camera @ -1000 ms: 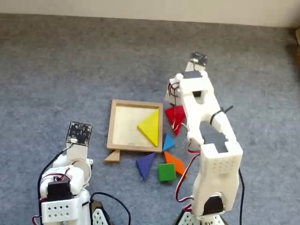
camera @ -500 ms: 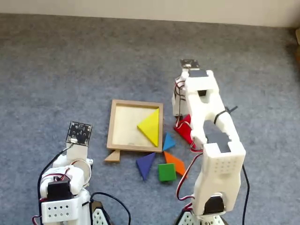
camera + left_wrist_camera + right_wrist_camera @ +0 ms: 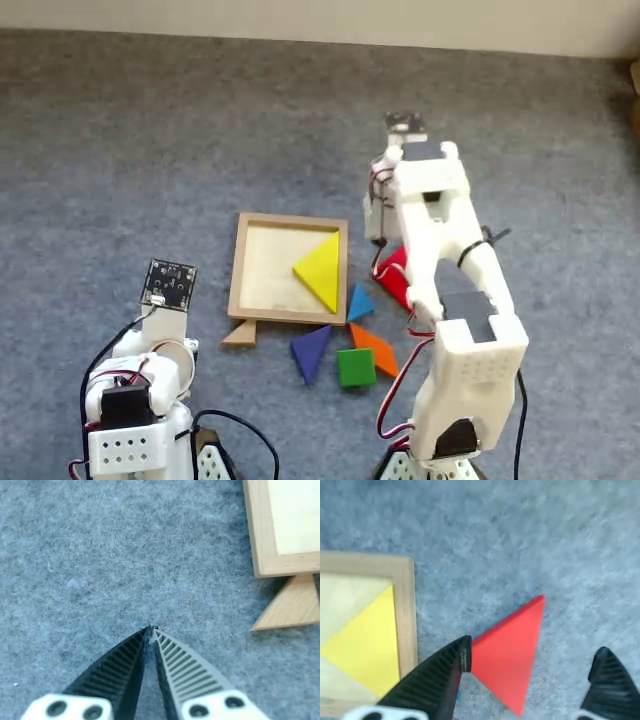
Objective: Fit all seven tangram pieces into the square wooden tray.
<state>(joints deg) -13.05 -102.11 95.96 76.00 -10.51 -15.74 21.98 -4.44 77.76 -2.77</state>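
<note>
The square wooden tray (image 3: 240, 268) lies mid-carpet with a yellow triangle (image 3: 322, 268) in its right half. The red triangle (image 3: 396, 272) lies flat on the carpet just right of the tray, partly under the right arm (image 3: 432, 205). In the right wrist view my right gripper (image 3: 534, 655) is open and straddles the red triangle (image 3: 510, 652), beside the tray rim (image 3: 406, 605) and the yellow triangle (image 3: 365, 650). My left gripper (image 3: 151, 629) is shut on nothing over bare carpet, left of the tray corner (image 3: 260, 545) and a wooden triangle (image 3: 292, 607).
Below the tray lie a small blue triangle (image 3: 359, 301), an orange parallelogram (image 3: 375, 346), a green square (image 3: 356, 367), a purple triangle (image 3: 310, 350) and the wooden triangle (image 3: 241, 334). The left arm (image 3: 140, 400) sits folded at the near left. Open carpet lies beyond the tray.
The red triangle has slid down and to the right, away from the tray's upper right side. The right arm's wrist has swung farther from its base. The left arm has kept still.
</note>
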